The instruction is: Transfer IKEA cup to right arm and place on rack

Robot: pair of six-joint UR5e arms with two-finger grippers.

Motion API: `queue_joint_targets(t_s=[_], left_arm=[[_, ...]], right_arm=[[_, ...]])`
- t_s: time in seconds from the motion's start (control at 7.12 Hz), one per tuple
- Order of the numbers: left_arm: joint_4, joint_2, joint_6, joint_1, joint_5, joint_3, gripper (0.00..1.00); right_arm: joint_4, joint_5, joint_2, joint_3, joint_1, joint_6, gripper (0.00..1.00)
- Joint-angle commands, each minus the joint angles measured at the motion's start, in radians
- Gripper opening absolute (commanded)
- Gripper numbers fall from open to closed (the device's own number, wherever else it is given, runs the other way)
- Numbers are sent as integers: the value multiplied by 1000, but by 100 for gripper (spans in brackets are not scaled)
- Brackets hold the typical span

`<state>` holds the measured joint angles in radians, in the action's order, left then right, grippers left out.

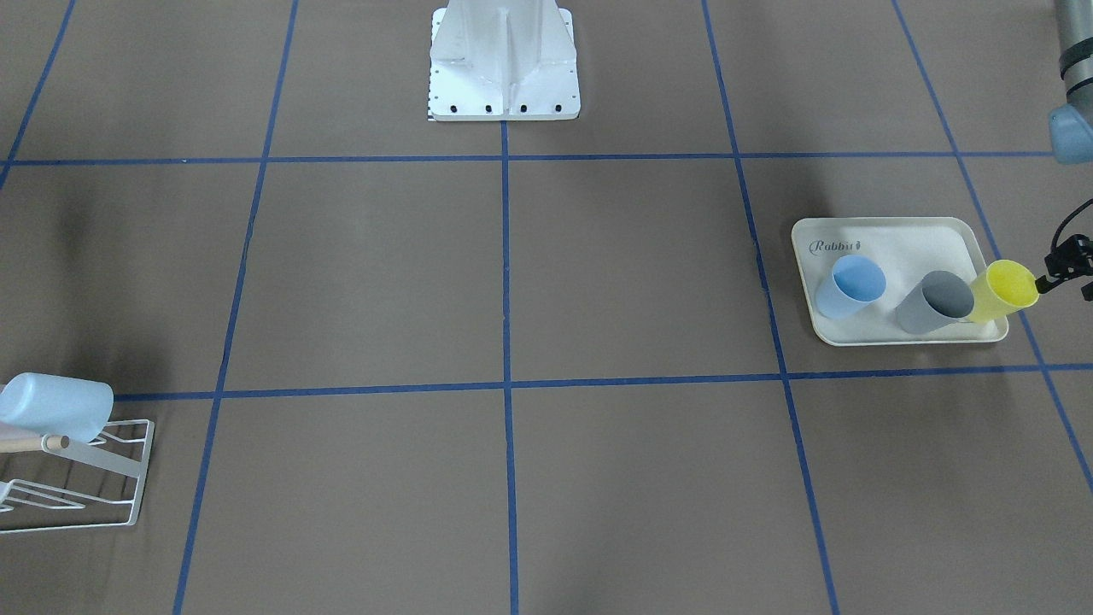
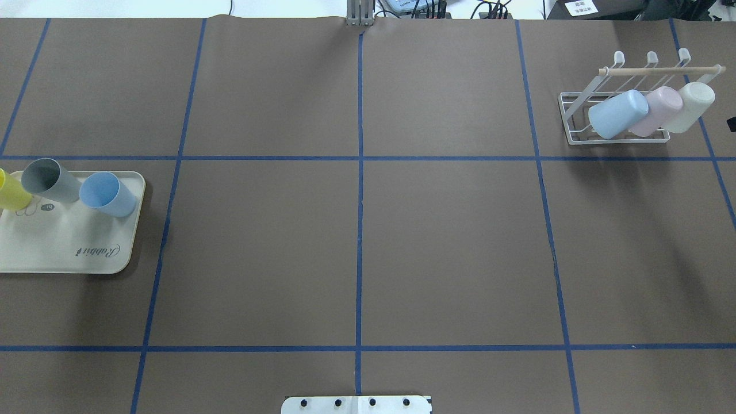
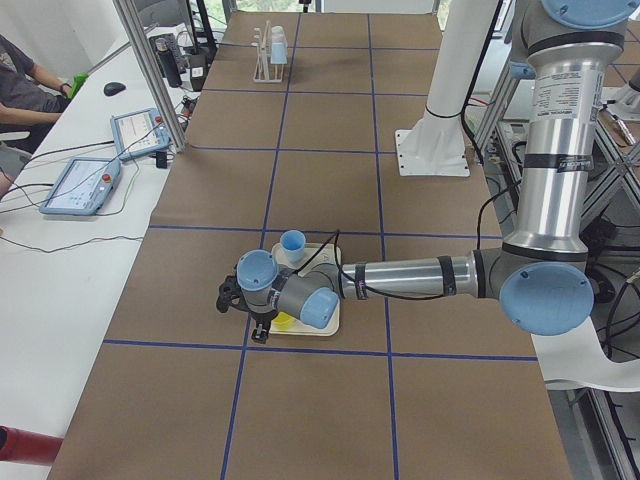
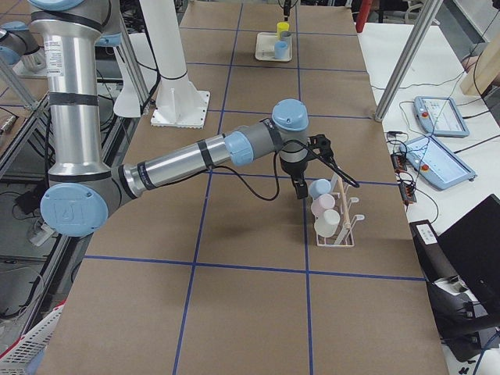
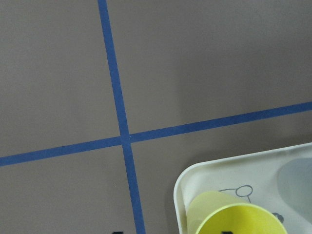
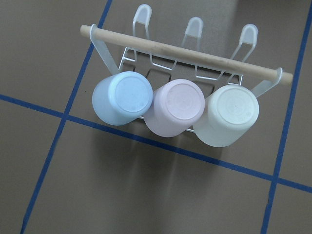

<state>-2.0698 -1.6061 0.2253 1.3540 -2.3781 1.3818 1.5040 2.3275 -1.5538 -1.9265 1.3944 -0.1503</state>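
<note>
Three IKEA cups stand on a cream tray [image 1: 905,243]: a yellow cup [image 1: 1003,290], a grey cup [image 1: 938,303] and a blue cup [image 1: 851,286]. My left gripper [image 1: 1037,284] is open at the yellow cup [image 5: 234,217]. One fingertip is over the cup's mouth and the other is outside its wall. The white wire rack [image 2: 575,118] holds a light-blue cup [image 6: 122,97], a pink cup [image 6: 178,107] and a cream cup [image 6: 231,114] on its prongs. The right arm's gripper [image 4: 301,186] hangs beside the rack [image 4: 340,226]. That gripper is open.
The robot's white base [image 1: 504,64] stands at the table's middle edge. Blue tape lines [image 2: 359,201] divide the brown table top. Operators' pendants [image 3: 100,170] lie on the side bench, beside a seated person [image 3: 20,80].
</note>
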Motion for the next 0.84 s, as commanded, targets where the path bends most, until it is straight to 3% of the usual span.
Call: queue_joint_targets(t_s=[0.0,0.42,0.56,0.7], left_arm=[[2,-2,2,-21,-6,-7,72],[0,-2,2,-64,-6,-27,61],[0,-2,2,-67,-7,-29,43],[0,-2,0,-69,-21,-29,4]], right_arm=[[-1,0,0,1,0,0,99],[-1,0,0,7,0,0,99],[-1,1,0,7,0,0,99],[-1,0,1,9,0,2,99]])
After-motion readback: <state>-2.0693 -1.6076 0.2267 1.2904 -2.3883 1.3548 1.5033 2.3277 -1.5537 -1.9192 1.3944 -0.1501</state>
